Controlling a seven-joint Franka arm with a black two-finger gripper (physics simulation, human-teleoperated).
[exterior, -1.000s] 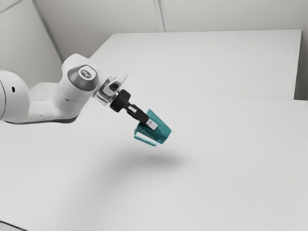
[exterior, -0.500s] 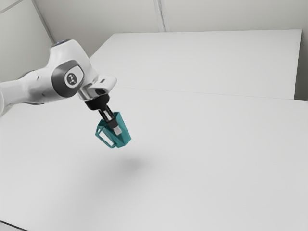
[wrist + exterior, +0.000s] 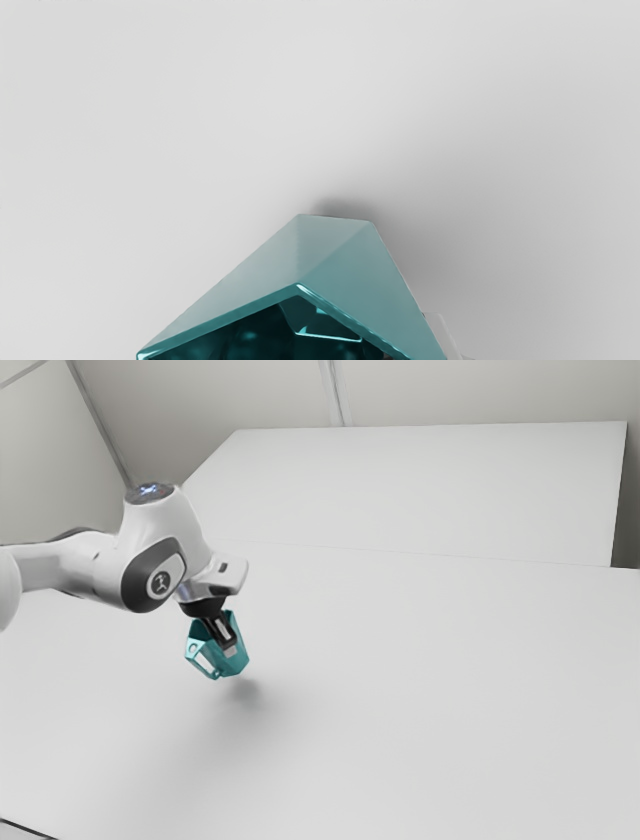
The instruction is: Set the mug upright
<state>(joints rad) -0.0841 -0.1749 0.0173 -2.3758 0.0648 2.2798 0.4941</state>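
Low over the white table (image 3: 420, 690), the teal faceted mug (image 3: 238, 662) leans in my gripper (image 3: 230, 649), which is shut on its body. Its mouth faces up toward my hand, and its handle is on the exterior view's left. The base is close to the tabletop; whether they touch I cannot tell. In the wrist view the mug (image 3: 345, 265) shows an outer wall, its angular rim and dark inside, with my gripper's pale fingertip (image 3: 442, 335) along one side; the other fingertip is hidden.
Behind the table, in the exterior view, stands a large white panel (image 3: 420, 490). A dark thin line, perhaps an edge or cable (image 3: 28, 830), crosses the near corner at the exterior view's left.
My hand has carried the mug toward the exterior view's left and, lately, lower. Hand and mug have turned steeper, and the shadow has drawn close to the mug's base.
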